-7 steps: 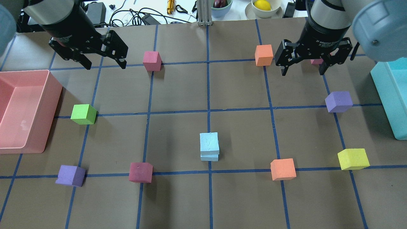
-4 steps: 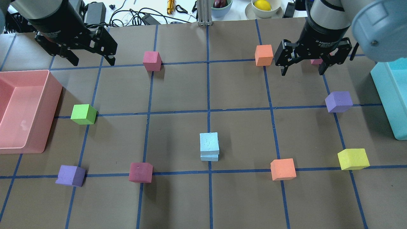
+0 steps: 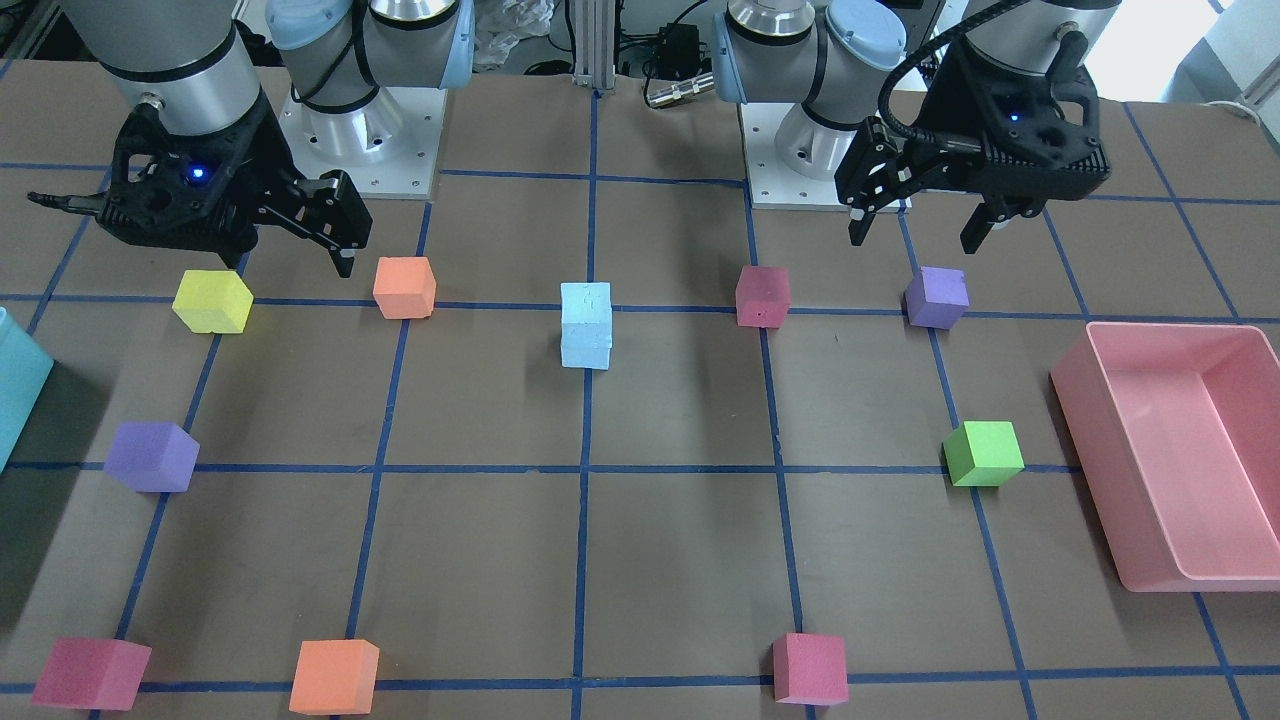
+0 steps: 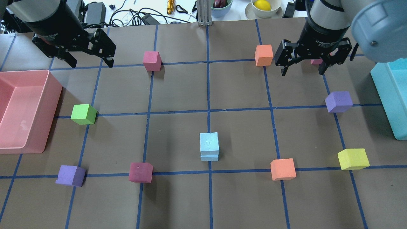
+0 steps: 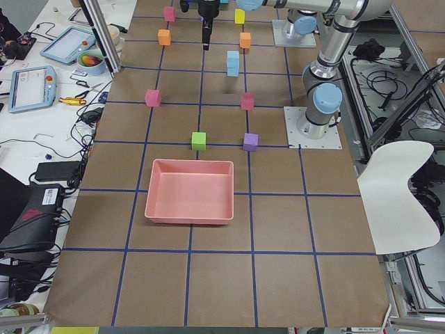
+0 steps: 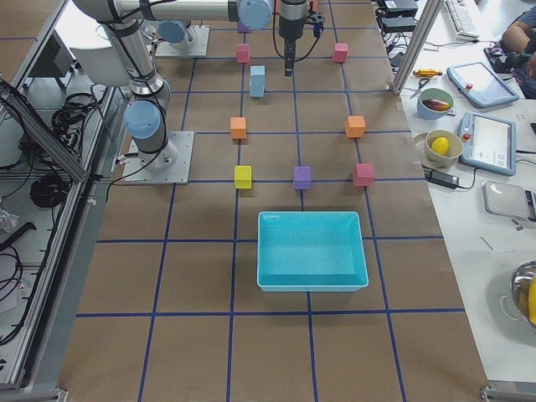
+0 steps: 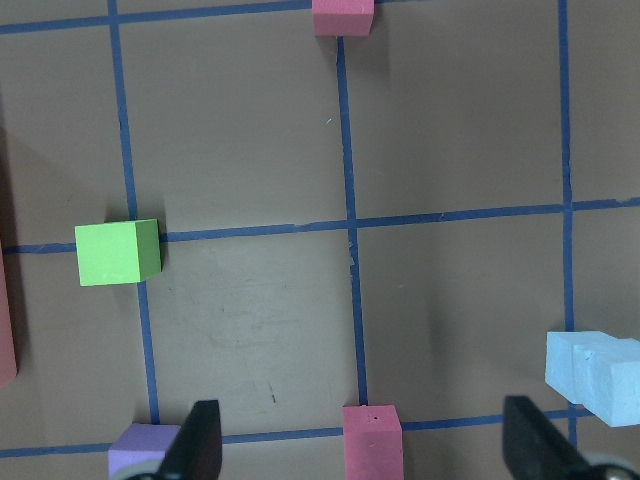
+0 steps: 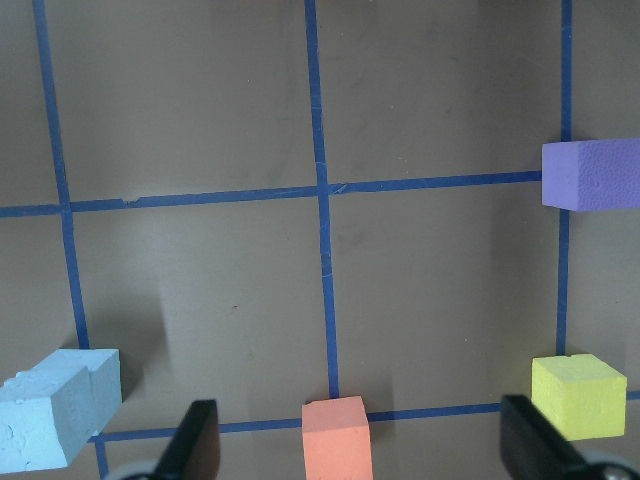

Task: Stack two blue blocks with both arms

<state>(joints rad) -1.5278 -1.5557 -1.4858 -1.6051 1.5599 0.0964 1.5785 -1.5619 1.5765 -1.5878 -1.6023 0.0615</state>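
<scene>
The two pale blue blocks (image 4: 209, 146) stand stacked one on the other near the table's middle, on a blue tape line. They also show in the front view (image 3: 586, 325), at the right edge of the left wrist view (image 7: 595, 375) and at the lower left of the right wrist view (image 8: 55, 405). My left gripper (image 4: 91, 62) is open and empty, raised over the far left of the table, well away from the stack. My right gripper (image 4: 302, 71) is open and empty, raised over the far right beside an orange cube (image 4: 264, 55).
A pink bin (image 4: 51, 95) stands at the left edge and a teal bin (image 4: 388, 95) at the right edge. Loose cubes lie about: green (image 4: 83, 114), purple (image 4: 338, 101), purple (image 4: 70, 175), yellow (image 4: 353, 159), orange, orange (image 4: 283, 169), maroon (image 4: 141, 172), pink (image 4: 152, 60), pink.
My left gripper has moved left and towards the table's far edge, still open. The right gripper and the blue stack have not moved.
</scene>
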